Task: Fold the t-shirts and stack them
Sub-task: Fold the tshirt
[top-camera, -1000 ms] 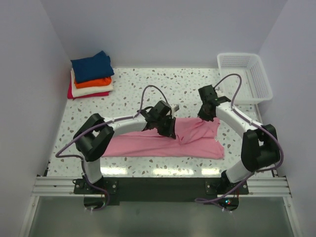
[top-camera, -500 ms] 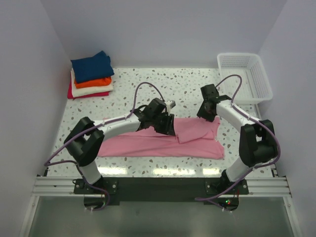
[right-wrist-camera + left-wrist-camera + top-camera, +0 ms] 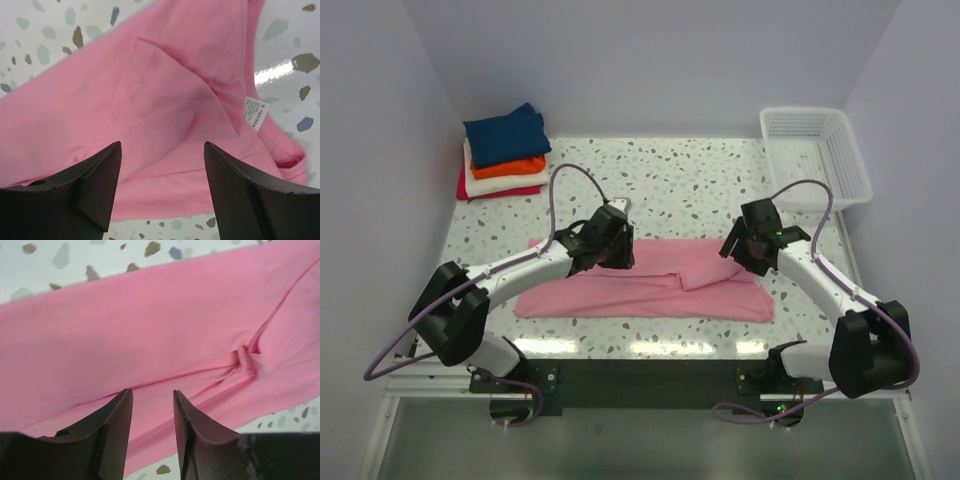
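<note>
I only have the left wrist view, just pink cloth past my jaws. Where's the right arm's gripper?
Observer: The right gripper is over the right end of the pink t-shirt, with its jaws open and nothing held.
Operator: Anything marking that end of the shirt?
Observer: Yes, a white size tag shows at the cloth's edge in the right wrist view.
Operator: Where's the finished pile?
Observer: The folded stack sits in the far left corner of the table, with the navy blue shirt on top.
</note>
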Controlling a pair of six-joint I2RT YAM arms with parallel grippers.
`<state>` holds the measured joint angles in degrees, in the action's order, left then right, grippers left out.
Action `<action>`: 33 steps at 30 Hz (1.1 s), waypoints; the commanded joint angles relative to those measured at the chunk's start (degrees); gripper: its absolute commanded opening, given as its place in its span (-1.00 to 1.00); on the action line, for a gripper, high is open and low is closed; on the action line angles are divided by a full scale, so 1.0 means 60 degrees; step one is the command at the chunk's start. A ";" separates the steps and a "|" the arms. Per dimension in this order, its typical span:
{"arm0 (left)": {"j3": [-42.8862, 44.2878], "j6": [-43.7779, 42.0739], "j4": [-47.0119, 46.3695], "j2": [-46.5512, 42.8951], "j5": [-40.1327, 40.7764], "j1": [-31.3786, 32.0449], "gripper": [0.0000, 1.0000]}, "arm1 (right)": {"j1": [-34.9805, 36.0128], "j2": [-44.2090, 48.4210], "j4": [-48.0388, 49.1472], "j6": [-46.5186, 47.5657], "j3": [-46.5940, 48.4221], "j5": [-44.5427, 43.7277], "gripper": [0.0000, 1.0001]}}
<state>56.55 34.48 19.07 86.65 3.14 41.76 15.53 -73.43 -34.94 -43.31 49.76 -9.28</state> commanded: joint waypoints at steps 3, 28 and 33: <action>-0.1352 0.0566 0.0206 -0.0729 0.1381 0.0013 -0.13 | 0.0633 0.0095 0.0461 -0.0485 -0.0704 0.0185 0.42; -0.3873 0.1751 -0.1976 -0.0820 0.0137 0.0465 -0.13 | 0.0693 -0.5978 0.1004 0.0991 0.3564 -0.0153 0.43; -0.3538 0.2557 -0.2839 0.0129 -0.0244 0.1447 -0.13 | 0.0693 -0.8164 0.0143 0.2132 0.6409 0.0212 0.45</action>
<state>35.44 44.62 5.30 82.59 6.66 46.96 19.75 -115.07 -32.53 -36.32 81.17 -10.85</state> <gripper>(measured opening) 0.438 0.722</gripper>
